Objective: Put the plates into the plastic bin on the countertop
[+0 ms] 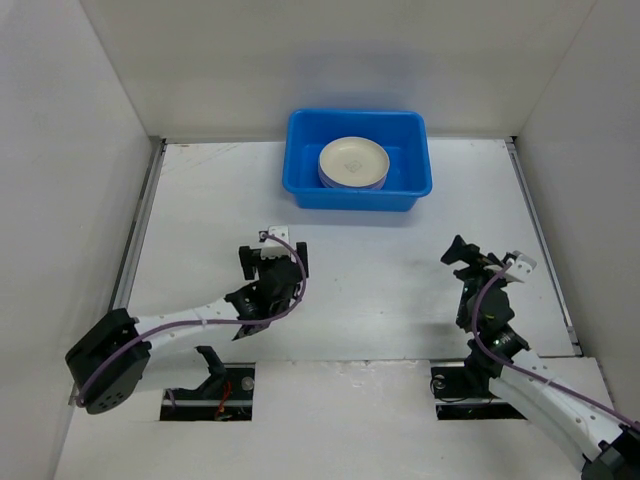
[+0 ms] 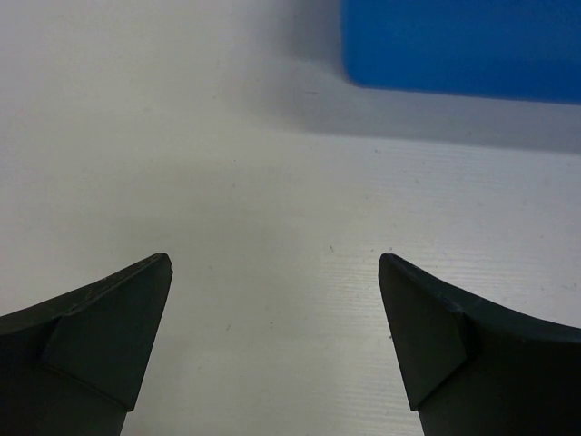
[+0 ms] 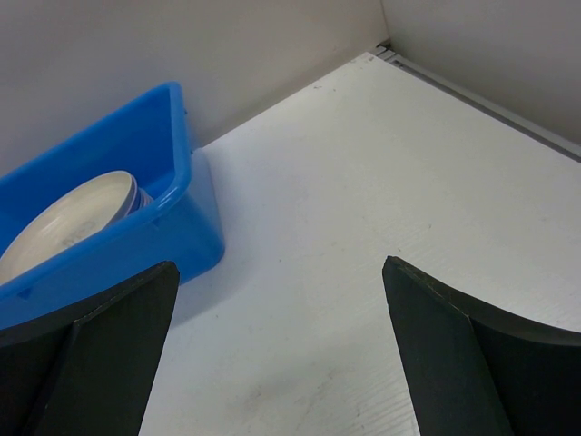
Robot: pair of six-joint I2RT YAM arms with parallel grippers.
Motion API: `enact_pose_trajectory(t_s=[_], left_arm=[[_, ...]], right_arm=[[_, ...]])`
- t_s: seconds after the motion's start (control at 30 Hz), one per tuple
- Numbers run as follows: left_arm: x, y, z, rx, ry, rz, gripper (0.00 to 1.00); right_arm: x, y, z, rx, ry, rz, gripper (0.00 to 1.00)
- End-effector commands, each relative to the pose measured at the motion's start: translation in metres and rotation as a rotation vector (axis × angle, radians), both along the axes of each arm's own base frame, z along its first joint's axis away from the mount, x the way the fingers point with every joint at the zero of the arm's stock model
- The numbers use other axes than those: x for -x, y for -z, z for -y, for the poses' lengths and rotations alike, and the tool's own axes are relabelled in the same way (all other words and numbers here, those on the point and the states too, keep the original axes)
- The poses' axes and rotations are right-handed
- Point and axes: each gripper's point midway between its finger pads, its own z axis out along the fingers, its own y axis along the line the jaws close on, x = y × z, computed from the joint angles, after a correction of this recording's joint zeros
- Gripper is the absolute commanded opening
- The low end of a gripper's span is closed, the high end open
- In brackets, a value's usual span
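Plates (image 1: 353, 162) stacked in the blue bin (image 1: 350, 199), upper centre; left claw (image 2: 275, 272) and right claw (image 3: 280, 272) gape wide, empty, above the table (image 1: 380, 290).

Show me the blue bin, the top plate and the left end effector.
blue bin (image 1: 350, 198), top external view, its near wall.
top plate (image 1: 353, 160), top external view, centre of the cream plate.
left end effector (image 2: 275, 262), left wrist view, midway between its open fingertips.

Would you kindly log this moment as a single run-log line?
plates: stacked inside bin | left claw: open, empty | right claw: open, empty
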Motion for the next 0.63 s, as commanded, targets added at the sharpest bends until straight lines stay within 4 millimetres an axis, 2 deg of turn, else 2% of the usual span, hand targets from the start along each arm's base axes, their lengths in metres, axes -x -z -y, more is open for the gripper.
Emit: enact_pose_trajectory(t_s=[0.0,0.6], left_arm=[[-0.004,-0.009,0.001,0.018,-0.046,0.05,1.0],[0.001,-0.02,-0.002,0.021,-0.048,0.079,1.0]], right_arm=[[0.0,-0.008,0.003,-0.033,0.014,0.043,1.0],[-0.002,-0.007,0.001,-0.028,0.009,0.038,1.0]])
